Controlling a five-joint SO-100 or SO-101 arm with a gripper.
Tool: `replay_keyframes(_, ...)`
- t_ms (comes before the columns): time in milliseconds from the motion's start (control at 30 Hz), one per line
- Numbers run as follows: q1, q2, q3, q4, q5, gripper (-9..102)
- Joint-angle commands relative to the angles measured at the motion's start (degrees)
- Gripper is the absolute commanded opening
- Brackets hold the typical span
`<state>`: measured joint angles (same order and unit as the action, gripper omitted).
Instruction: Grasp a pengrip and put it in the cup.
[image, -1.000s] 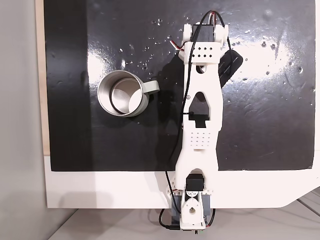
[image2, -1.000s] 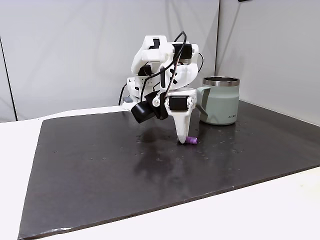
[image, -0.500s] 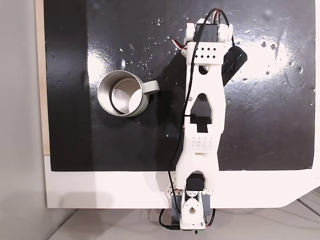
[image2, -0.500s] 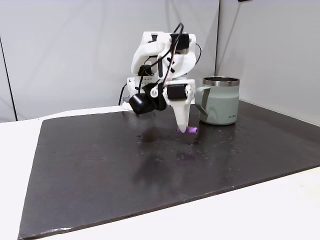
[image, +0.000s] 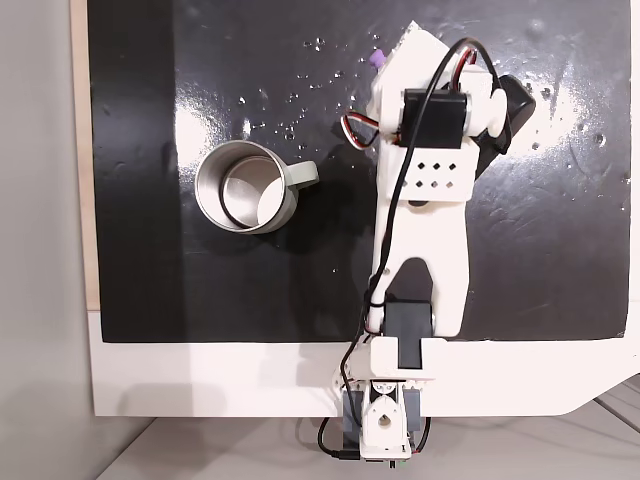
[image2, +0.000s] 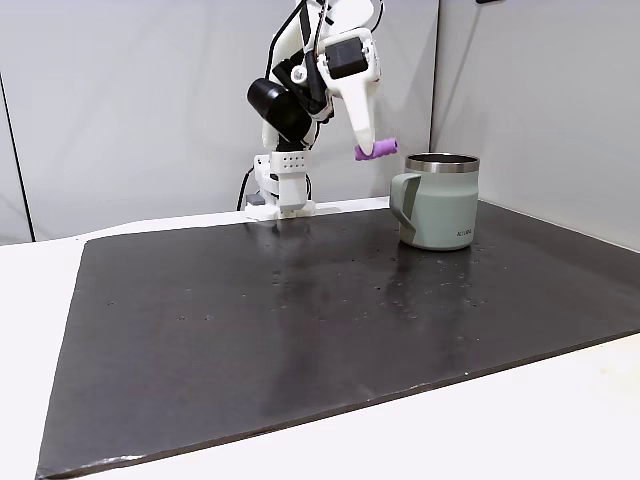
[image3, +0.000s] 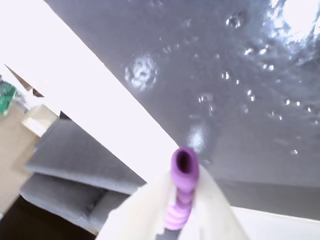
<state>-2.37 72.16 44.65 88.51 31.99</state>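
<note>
- Your gripper (image2: 368, 152) is clenched on the pengrip (image2: 377, 149), with the white fingers pressed against its sides; in the wrist view the fingers (image3: 145, 205) meet around the ribbed purple tube (image3: 182, 186), whose open end faces the camera.
- You have the pengrip held high in the air, well clear of the surface (image2: 300, 330). In a fixed view from the side it sticks out sideways from the fingertips, roughly level, pointing toward the cup (image2: 438, 201).
- In that side view the pengrip sits just left of the cup's rim and slightly above it, apart from the metal, not over the opening.
- In a fixed view from above, only a small purple end of the pengrip (image: 376, 58) shows past the top of your gripper (image: 385, 60), near the far edge of the black mat (image: 240, 290).
- The arm (image: 420, 240) reaches from its base at the near white edge of the surface, out across the mat, with cables (image: 400, 190) running along it.
- The cup (image: 245, 187) stands upright on the mat, well to the left of the arm in that view, handle (image: 302, 176) pointing right toward the arm, its shiny inside showing nothing in it.
- Beyond the mat, the wrist view shows a bright white strip of surface (image3: 75, 85) and a grey sofa-like shape (image3: 70, 170), blurred.
</note>
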Motion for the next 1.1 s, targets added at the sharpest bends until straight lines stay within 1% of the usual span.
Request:
replay_keyframes(0,-5.63,6.59,0.70,0.35,-2.20,0)
replay_keyframes(300,-18.37,8.61,0.70,1.85,-6.86,0)
replay_keyframes(633,-30.85,8.70,2.46,10.99,-11.95,0)
replay_keyframes(800,-34.10,8.70,5.27,14.06,-14.06,0)
replay_keyframes(1000,-33.05,8.96,5.62,13.71,-14.41,0)
replay_keyframes(1033,-32.78,8.88,5.54,13.45,-14.50,2)
replay_keyframes(1067,-32.52,8.88,5.45,13.36,-14.68,6)
